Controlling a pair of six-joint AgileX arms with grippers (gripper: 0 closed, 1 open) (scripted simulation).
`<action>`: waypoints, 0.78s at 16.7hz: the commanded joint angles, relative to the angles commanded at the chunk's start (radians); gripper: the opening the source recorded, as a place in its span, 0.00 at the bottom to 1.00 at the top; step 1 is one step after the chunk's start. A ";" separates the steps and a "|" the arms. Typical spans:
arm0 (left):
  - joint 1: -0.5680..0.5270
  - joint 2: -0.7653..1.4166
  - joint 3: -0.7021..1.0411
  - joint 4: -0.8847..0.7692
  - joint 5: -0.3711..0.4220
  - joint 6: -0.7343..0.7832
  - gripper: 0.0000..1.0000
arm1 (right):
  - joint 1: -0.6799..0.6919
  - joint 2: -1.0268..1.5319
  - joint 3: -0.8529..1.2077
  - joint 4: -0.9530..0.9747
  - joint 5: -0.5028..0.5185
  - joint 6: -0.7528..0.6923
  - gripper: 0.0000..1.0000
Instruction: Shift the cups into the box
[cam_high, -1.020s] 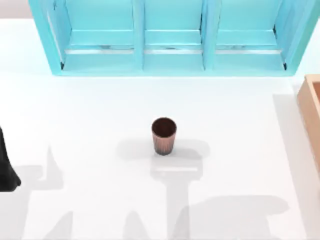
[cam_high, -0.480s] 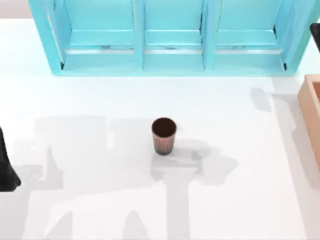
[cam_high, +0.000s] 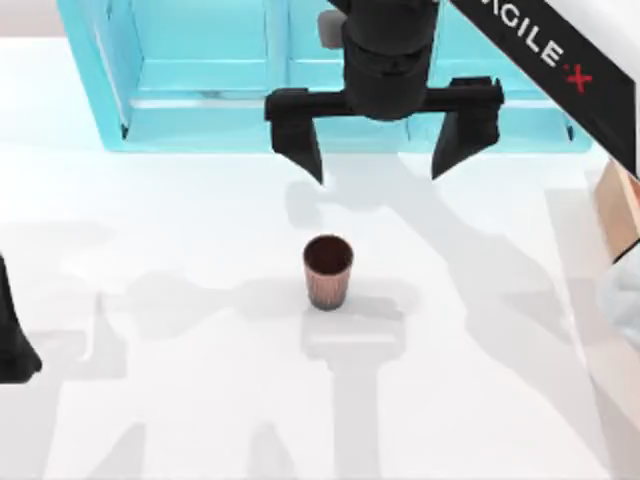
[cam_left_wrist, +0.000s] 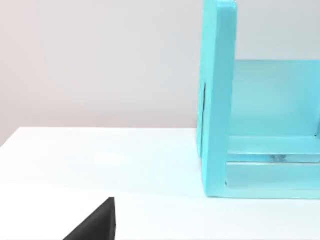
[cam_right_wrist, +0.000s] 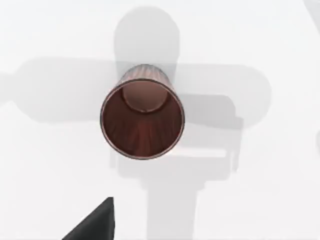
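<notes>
Standing upright, mouth up, cup (cam_high: 327, 271) apparently below spread right pincer (cam_high: 384, 140).

Cup (cam_high: 327, 271) looks like copper-ish metal or plastic w/ ribbed sides, slight sheen, inside dark brown & streaky. Table (cam_high: 200, 400) under it is plain white, smooth, matt. Behind the cup, the shelf unit (cam_high: 210, 80) is turquoise, painted-looking, smooth w/ a bit of gloss. Right gripper (cam_high: 382, 165) above the cup: matt black plastic. Box (cam_high: 622, 205) off to the cup's right looks like light wood.
</notes>
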 joint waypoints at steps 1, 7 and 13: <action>0.000 0.000 0.000 0.000 0.000 0.000 1.00 | 0.037 0.052 0.064 -0.004 0.006 0.047 1.00; 0.000 0.000 0.000 0.000 0.000 0.000 1.00 | 0.122 0.193 0.230 -0.009 0.022 0.177 1.00; 0.000 0.000 0.000 0.000 0.000 0.000 1.00 | 0.118 0.190 0.212 0.006 0.020 0.174 1.00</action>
